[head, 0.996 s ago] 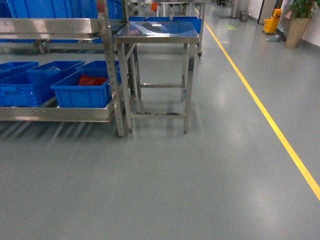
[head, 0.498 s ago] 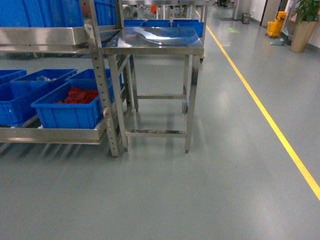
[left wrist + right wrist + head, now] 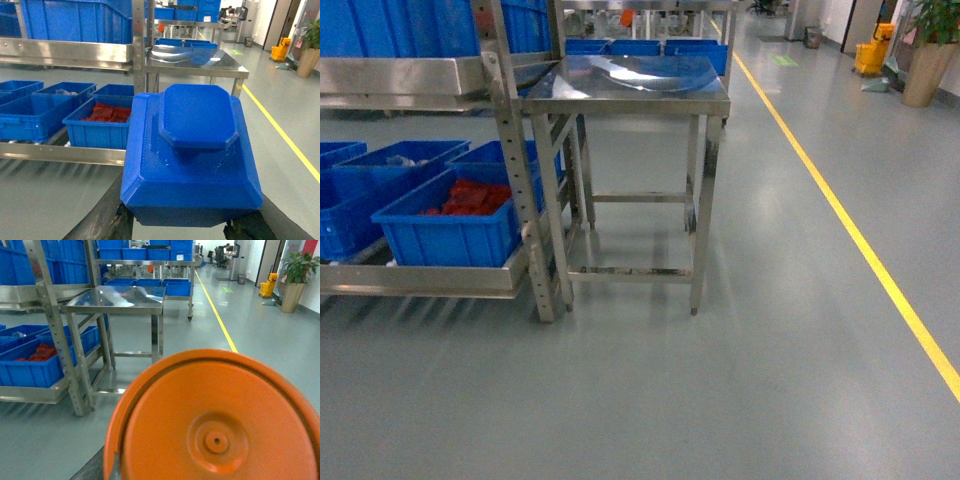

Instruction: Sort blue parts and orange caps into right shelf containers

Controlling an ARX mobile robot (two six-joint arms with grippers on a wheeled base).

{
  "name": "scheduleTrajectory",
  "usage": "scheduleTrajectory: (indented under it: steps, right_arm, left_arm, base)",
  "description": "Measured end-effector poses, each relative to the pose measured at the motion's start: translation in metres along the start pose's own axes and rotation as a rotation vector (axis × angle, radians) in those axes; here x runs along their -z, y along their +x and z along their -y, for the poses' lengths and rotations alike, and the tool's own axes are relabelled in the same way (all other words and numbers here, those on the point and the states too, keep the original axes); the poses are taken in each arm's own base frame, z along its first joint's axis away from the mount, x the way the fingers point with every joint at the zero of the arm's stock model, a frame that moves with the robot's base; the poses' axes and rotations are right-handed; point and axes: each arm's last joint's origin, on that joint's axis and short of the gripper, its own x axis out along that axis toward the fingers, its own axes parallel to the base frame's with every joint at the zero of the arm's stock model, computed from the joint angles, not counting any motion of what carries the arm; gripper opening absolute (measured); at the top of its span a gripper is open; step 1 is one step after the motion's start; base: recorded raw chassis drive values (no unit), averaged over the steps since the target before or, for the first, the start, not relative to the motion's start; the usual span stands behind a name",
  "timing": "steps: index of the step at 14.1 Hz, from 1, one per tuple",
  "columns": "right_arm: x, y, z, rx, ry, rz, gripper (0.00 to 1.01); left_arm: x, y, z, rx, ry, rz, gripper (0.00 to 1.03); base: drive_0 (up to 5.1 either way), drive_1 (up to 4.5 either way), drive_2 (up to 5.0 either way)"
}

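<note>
A chunky blue part fills the left wrist view, with my left gripper shut on it; black fingers press on its two lower sides. An orange cap fills the lower half of the right wrist view, held in my right gripper, of which only a dark finger shows at the lower left. On the low shelf at the left stand blue crates; the nearest crate holds orange-red pieces. Neither gripper appears in the head view.
A steel table stands right of the shelf post. More blue crates sit on the upper shelf. A yellow floor line runs along the right. A potted plant and a yellow bucket stand far right.
The head view has moved closer to the shelf and table, which now look larger and lower in the frame. The crate with orange-red pieces now appears nearer the left edge of the frame.
</note>
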Motion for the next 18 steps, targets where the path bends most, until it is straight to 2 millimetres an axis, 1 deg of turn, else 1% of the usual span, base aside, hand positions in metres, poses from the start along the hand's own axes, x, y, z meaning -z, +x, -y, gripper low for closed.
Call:
scheduleTrajectory:
  steps: [18]
  right_arm:
    - [0.0,0.0,0.0,0.0,0.0,0.0,0.44]
  left_arm:
    - [0.0003,0.0,0.0,0.001,0.0,-0.002,0.4]
  base:
    - [0.0,4.23,-4.2]
